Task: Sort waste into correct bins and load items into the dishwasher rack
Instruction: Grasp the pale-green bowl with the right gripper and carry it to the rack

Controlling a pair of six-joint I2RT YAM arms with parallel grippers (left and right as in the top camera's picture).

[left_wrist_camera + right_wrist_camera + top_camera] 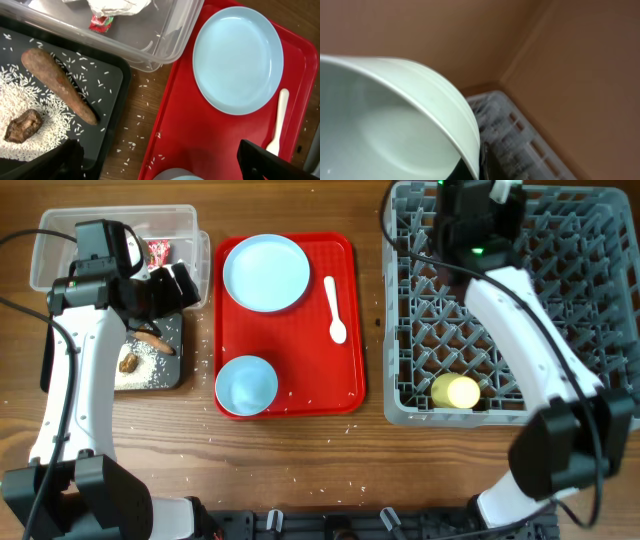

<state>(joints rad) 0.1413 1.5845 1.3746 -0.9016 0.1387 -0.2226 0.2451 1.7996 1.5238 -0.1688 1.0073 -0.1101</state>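
My left gripper (165, 280) (165, 167) is open and empty, hanging over the gap between the black tray (112, 75) and the red serving tray (200, 135). The black tray holds a brown stick (57, 85), a brown lump (22, 125) and rice crumbs (20, 105). The clear tub (150, 45) holds a red wrapper (100, 22) and white paper (117, 6). The plate (266, 272), a bowl (246, 385) and the spoon (335, 310) lie on the red tray. My right gripper (470, 220) (472, 170) is shut on a mint bowl (395, 125) above the rack (600, 300). The yellow cup (455, 392) lies in the rack.
Rice grains are scattered on the wooden table (137, 125) between the black tray and the red tray, and some lie on the red tray. The rack's far corner (515, 135) shows blurred in the right wrist view, against a brown wall.
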